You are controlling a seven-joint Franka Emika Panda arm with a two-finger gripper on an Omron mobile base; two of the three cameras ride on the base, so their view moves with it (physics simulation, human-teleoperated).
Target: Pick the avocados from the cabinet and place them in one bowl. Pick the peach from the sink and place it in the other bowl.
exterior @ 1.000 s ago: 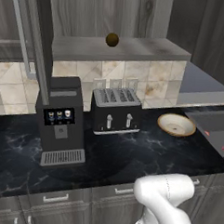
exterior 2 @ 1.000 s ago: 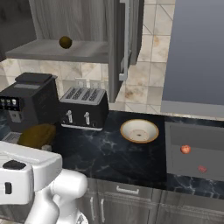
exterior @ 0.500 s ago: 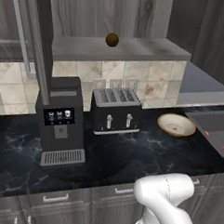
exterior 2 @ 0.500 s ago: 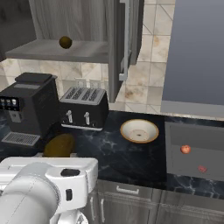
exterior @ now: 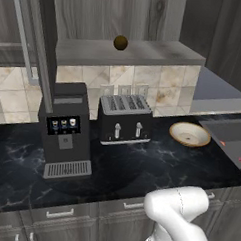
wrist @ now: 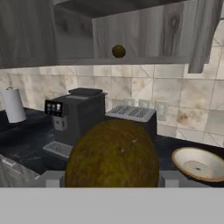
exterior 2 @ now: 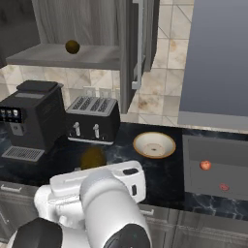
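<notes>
Avocados first: 1 point(wrist: 113, 155) sits right in front of the hand camera, a big olive-brown ball squeezed between the 2 grey fingers point(wrist: 51, 179) of the gripper point(wrist: 111, 179), whose jaws stand partly apart and closed against its sides. From the right base view the same avocado point(exterior 2: 92, 158) peeks out above the white arm, over the near part of the black marble counter point(exterior 2: 164, 169). The other avocado point(exterior: 120, 42) rests alone on the flat grey shelf of the cabinet point(exterior: 146, 53), up above the toaster point(exterior: 125, 119), with the cabinet door point(exterior 2: 130, 53) swung open just to its right.

Down on the counter, 1 bowl point(exterior: 190, 134), tan with a paler inside, stands to the right of the toaster, between it and the sink point(exterior 2: 219, 167). It holds nothing. In the sink, the peach point(exterior 2: 206, 165) lies on the dark basin floor, towards the left side, with a smaller reddish spot nearer and to its right that I cannot make out.

Left of the toaster stands a black coffee machine point(exterior: 66, 129), just beside it. Further left, in the hand view, a white paper towel roll point(wrist: 13, 105) stands upright on the counter.
</notes>
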